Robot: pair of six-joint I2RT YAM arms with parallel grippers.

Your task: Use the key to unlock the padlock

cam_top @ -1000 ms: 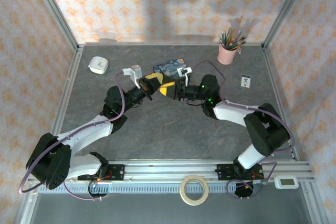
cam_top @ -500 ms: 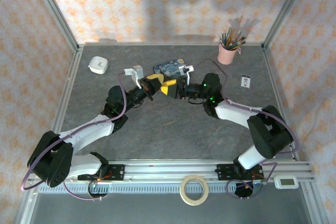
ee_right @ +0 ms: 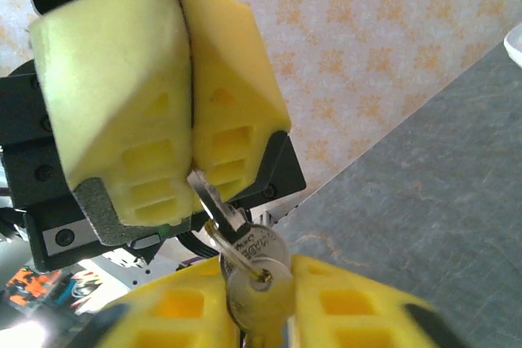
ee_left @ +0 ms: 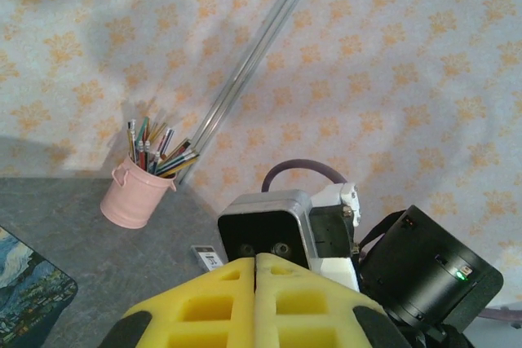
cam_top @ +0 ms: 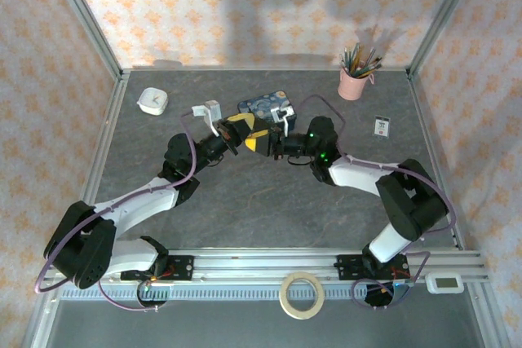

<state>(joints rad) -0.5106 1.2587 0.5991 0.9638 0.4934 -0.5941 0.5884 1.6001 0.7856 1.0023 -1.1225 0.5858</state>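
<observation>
My two grippers meet tip to tip above the middle of the table. The left gripper (cam_top: 245, 132) (ee_left: 255, 258) has its yellow fingers pressed together. In the right wrist view the left gripper (ee_right: 190, 165) hangs at the upper left. A silver key (ee_right: 245, 242) runs its blade up into the seam between those fingers. The key's head, a second key head and a wire ring sit between the yellow fingers of my right gripper (ee_right: 257, 275) (cam_top: 258, 142), which is closing on them. The padlock is hidden.
A blue painted box (cam_top: 261, 103) lies just behind the grippers. A pink cup of pencils (cam_top: 352, 83) stands at the back right with a small card (cam_top: 381, 125) near it. A white round object (cam_top: 152, 101) is at the back left. A tape roll (cam_top: 301, 295) lies by the near rail.
The right gripper has shifted slightly left, closer to the left gripper. The left arm has hardly moved.
</observation>
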